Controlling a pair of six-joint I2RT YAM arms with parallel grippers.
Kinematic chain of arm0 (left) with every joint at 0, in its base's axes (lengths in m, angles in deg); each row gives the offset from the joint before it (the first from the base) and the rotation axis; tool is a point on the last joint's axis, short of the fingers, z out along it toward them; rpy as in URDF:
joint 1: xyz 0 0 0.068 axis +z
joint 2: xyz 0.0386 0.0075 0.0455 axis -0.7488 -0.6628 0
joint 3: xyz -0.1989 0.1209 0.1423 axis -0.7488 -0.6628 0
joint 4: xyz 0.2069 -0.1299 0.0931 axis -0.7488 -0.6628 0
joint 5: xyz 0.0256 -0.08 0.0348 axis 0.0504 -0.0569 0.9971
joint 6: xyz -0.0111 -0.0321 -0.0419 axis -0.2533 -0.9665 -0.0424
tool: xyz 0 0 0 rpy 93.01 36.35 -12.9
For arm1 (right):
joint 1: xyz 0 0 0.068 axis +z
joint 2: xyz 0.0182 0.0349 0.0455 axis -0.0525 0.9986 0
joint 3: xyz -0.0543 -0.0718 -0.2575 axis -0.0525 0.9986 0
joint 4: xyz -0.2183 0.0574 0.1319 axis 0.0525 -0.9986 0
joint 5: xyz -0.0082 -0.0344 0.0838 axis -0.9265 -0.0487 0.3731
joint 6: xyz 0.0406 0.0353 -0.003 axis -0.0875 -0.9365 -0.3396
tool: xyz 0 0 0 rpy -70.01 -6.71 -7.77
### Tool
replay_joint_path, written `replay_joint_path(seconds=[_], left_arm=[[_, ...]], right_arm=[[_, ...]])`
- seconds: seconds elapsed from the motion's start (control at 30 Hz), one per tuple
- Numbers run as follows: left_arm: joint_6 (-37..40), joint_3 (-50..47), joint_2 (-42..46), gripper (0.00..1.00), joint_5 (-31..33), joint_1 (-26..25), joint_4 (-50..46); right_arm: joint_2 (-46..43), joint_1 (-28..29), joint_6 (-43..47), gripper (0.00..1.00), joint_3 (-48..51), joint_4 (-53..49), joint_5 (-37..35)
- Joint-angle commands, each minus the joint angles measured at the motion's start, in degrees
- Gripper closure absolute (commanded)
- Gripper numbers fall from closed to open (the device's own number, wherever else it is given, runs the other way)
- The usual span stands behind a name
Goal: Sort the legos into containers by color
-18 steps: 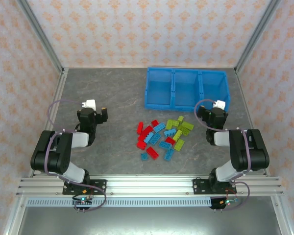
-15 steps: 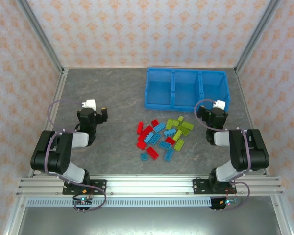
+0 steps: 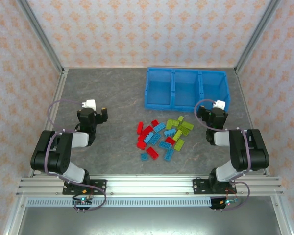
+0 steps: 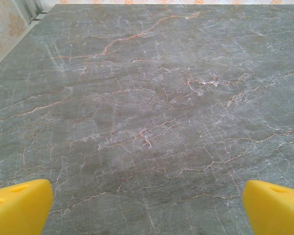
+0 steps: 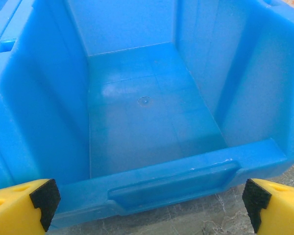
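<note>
Catalogued on a grey marbled table [image 3: 112, 93]: about twenty legos [image 3: 162, 138], small studded bricks in red, light blue and yellow-green, lying loose in one scattered cluster near the table's middle, well apart from both grippers. Within the cluster: reds mostly toward 9 o'clock, yellow-greens toward 1 o'clock, light blues through the middle and toward 6 o'clock. At 1 o'clock from the cluster, near but not touching: one bright blue plastic bin [image 3: 172, 88], divided into three adjoining containers side by side, namely left container [image 3: 159, 95], middle container [image 3: 185, 94] and right container [image 3: 211, 93]. At 10 o'clock from the cluster: left gripper [image 3: 94, 111], jaws spread wide, yellow fingertips [image 4: 19, 205] at the two lower corners of the wrist view, bare marbled table between them, clamped on nothing. At 2 o'clock from the cluster, just at 6 o'clock of the right container's front wall: right gripper [image 3: 213, 111], jaws likewise spread wide, yellow fingers tipped with black pads [image 5: 45, 198] at either side, holding nothing, pointed toward 12 o'clock into that container, its floor and walls in plain sight past the front lip.
</note>
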Motion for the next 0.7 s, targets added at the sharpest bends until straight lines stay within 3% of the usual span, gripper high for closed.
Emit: replay_joint_path(seconds=[0.0, 0.1, 0.17, 0.23, 0.33, 0.43, 0.67], left_arm=[[0.9, 0.8, 0.8, 0.00, 0.0, -0.2, 0.8], [0.9, 0.8, 0.8, 0.00, -0.1, -0.1, 0.8], [1.0, 0.7, 0.8, 0.00, -0.2, -0.2, 1.1], [1.6, 0.6, 1.9, 0.00, -1.2, -0.4, 0.2], [2.6, 1.9, 8.4, 0.00, 1.5, -2.6, -7.5], [1.2, 5.1, 17.4, 0.00, 1.5, -5.0, -21.2], [-3.7, 16.3, 32.0, 0.00, -4.0, -16.9, -47.5]], right_arm=[[-0.8, 0.3, 0.9, 0.01, -0.8, -0.3, 1.9], [-5.0, 0.9, 0.8, 0.01, -2.2, -5.0, 0.0], [-11.1, 1.7, -2.5, 0.00, -6.0, -17.7, -5.2], [-17.4, 1.9, -13.0, 0.01, -11.4, -35.2, -8.3], [-22.0, 2.5, -27.4, 0.01, -19.4, -58.7, -0.7], [-21.5, 5.6, -32.7, 0.01, -24.8, -72.9, 10.0], [-15.9, 17.3, -34.8, 0.01, -34.2, -89.2, 17.4]])
